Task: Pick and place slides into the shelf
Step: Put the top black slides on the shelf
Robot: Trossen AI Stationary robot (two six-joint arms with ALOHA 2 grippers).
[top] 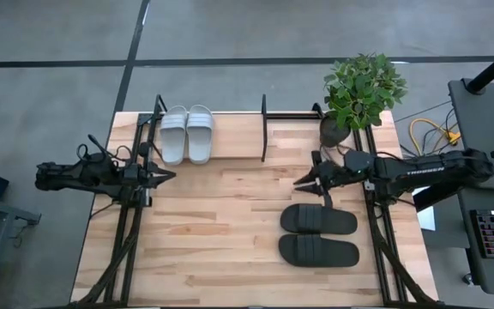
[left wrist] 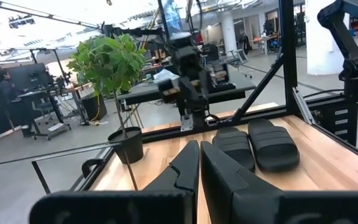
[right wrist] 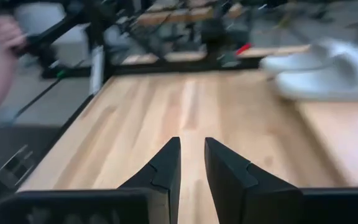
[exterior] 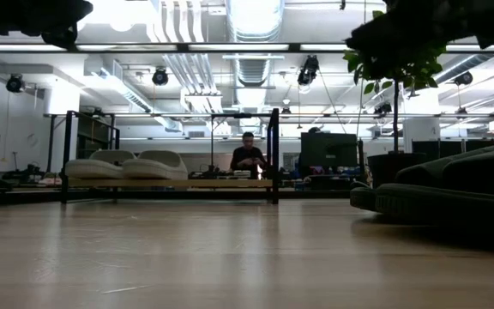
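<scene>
white slides point(top: 187, 133) on shelf point(top: 264, 129), black slides point(top: 318, 234) (tabletop) — unshelved

white slides point(top: 187, 133): pair, side by side, on shelf point(top: 264, 129) board, left end
black slides point(top: 318, 234): pair, on table, right side, off shelf

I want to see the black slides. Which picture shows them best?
The high view: both black slides show whole, side by side on the table. The left wrist view shows them end-on; the low view, a dark edge; the right wrist view, none.
</scene>
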